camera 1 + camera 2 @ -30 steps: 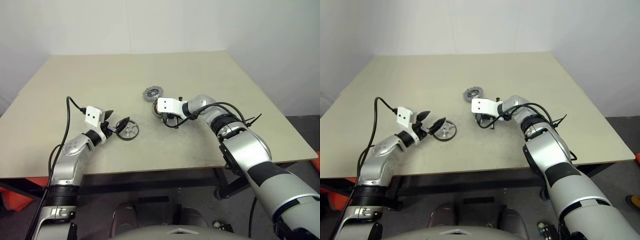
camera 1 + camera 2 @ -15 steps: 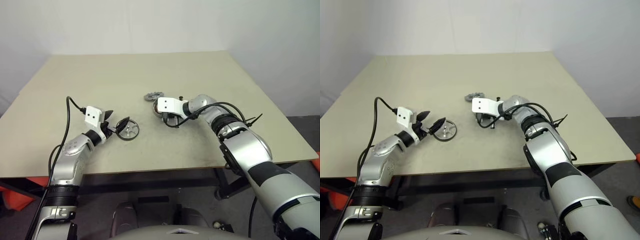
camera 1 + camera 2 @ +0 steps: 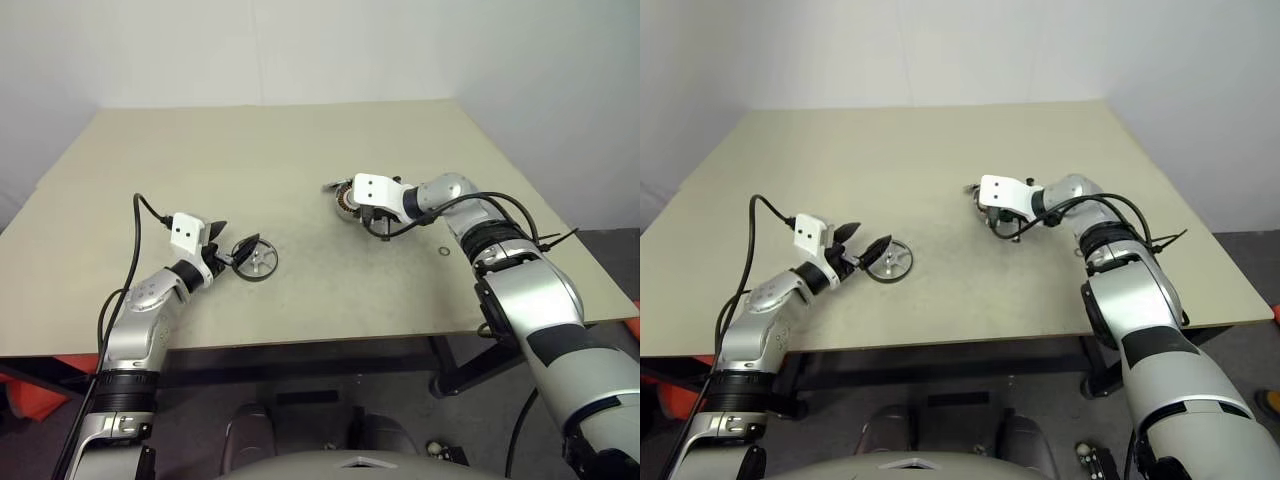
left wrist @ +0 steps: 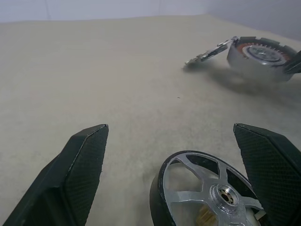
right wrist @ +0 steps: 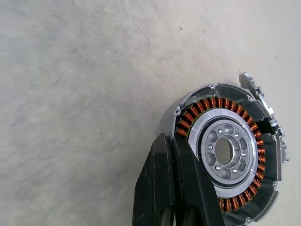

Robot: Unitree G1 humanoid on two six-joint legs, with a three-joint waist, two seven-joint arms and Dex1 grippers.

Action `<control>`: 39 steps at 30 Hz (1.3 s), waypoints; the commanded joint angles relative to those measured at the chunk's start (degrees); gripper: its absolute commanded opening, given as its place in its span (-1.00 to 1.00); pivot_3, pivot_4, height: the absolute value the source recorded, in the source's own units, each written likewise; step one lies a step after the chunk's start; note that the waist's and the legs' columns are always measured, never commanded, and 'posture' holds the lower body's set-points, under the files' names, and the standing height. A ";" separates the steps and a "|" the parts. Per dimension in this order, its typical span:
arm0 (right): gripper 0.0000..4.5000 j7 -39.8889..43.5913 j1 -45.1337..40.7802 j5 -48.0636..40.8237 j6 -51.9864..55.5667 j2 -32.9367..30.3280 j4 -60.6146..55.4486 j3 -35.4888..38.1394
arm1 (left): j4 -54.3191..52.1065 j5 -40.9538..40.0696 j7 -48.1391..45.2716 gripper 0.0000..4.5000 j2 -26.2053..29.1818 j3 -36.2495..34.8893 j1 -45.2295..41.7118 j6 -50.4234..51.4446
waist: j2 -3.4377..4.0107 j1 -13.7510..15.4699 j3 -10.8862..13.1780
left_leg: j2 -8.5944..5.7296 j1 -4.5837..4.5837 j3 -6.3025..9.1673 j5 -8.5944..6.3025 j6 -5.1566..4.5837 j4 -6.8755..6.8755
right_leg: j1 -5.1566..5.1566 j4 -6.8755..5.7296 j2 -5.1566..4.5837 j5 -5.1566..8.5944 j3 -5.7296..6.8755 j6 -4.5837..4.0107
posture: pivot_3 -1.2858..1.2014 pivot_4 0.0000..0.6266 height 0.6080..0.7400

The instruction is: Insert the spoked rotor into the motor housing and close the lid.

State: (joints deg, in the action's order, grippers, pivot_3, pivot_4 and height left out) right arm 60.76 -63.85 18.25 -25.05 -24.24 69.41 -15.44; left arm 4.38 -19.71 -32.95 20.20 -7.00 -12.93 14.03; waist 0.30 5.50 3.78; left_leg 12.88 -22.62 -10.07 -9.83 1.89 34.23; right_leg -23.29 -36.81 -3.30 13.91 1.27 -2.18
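Observation:
The spoked rotor, a silver wheel, lies flat on the table between the fingers of my left gripper, which is open around it. The motor housing, a silver cup with copper windings, sits right of centre. My right gripper is shut on its rim, one finger over the windings and one outside the wall. The lid, a dark notched disc, leans tilted against the housing's far side, with one edge on the table. In the left eye view the housing and lid are just left of my right wrist.
A small metal ring lies on the table to the right of the housing, under my right forearm. A black cable loops back from my left wrist.
My right gripper has moved right and slightly up, and the motor housing has gone with it. The lid, flat before, now leans tilted on the housing. The left arm has stayed still.

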 commanded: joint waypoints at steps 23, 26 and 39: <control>-0.98 9.64 27.35 -14.78 22.86 -9.36 -49.31 3.87 | 0.67 0.47 -1.01 1.00 0.59 -0.06 -1.24 -1.11 | -0.01 0.33 0.01 | -0.01 0.12 0.04 0.02 -0.03 0.07 | 0.14 -0.01 -0.01 -0.01 0.02 0.02 | 0.03 -1.00 1.00; -0.98 8.97 28.48 -14.75 23.91 -8.43 -50.48 3.03 | 0.76 0.62 -0.95 1.00 0.53 -0.14 -1.20 -1.18 | -0.01 0.32 0.01 | -0.02 0.18 0.05 0.02 -0.03 0.06 | 0.20 -0.01 -0.01 -0.01 0.02 0.02 | 0.03 -1.00 1.00; -0.98 9.62 29.76 -14.68 26.26 -7.98 -51.37 0.07 | 0.73 0.70 -0.80 1.00 0.74 -0.62 -0.92 -1.43 | -0.02 0.15 0.01 | -0.02 0.41 0.05 0.03 -0.01 0.04 | 0.41 -0.01 -0.01 -0.01 0.00 0.03 | 0.03 -1.00 1.00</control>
State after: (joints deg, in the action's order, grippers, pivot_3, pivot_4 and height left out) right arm 69.26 -33.77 5.21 0.81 -32.11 20.37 -15.12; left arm 6.15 -19.01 -33.67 20.31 -6.86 -13.11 13.66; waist 0.28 5.66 3.79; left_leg 12.87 -22.18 -10.02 -9.80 1.89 34.26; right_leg -22.86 -36.83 -3.32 13.90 1.27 -2.15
